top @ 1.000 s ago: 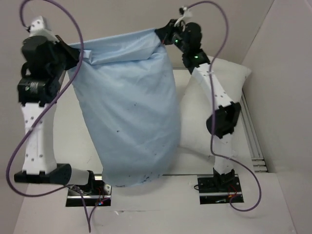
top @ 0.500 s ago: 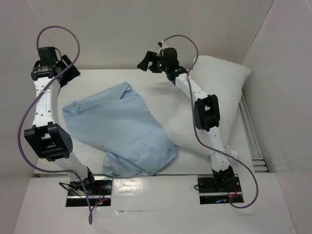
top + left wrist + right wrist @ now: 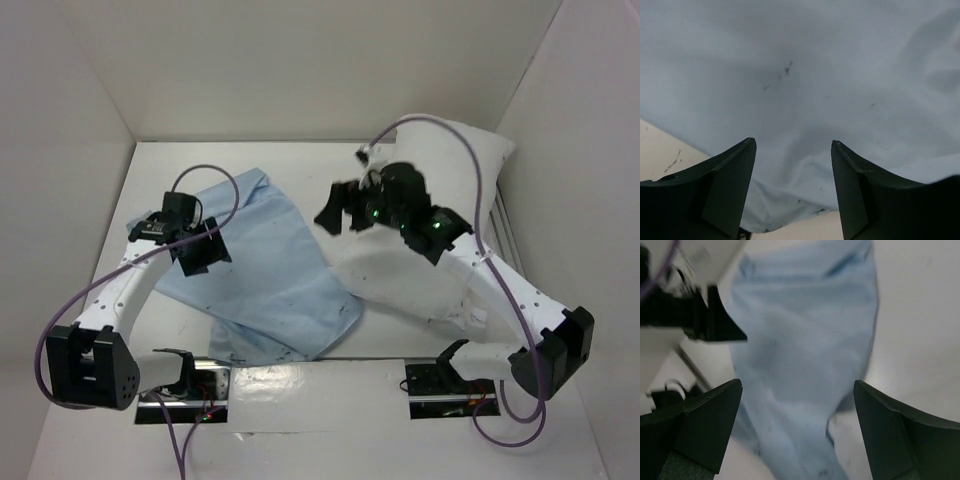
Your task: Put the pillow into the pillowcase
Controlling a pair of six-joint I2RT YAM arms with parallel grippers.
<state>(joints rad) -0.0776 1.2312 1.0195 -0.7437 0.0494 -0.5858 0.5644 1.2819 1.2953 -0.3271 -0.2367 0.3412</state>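
White table w/ white walls on three sides. The pillowcase lies crumpled and flat on its left-centre part, while the pillow sits wholly outside it at the right, by the side wall. The case's near right corner touches or overlaps the pillow's edge; can't tell which.

The left gripper hovers low over the case's left part, fingers apart, nothing btw them; its wrist view shows mostly blue cloth beneath. The right gripper hangs above where case meets pillow, fingers spread wide, also empty. The right arm crosses over the pillow.

Risks, as a judgement:
- The case's mouth isn't evident in any view, so a pinch could catch both layers and keep it shut.
- A pinch could also grab the closed end instead.
- The right arm, if low, might drag the pillow b/c it spans it.
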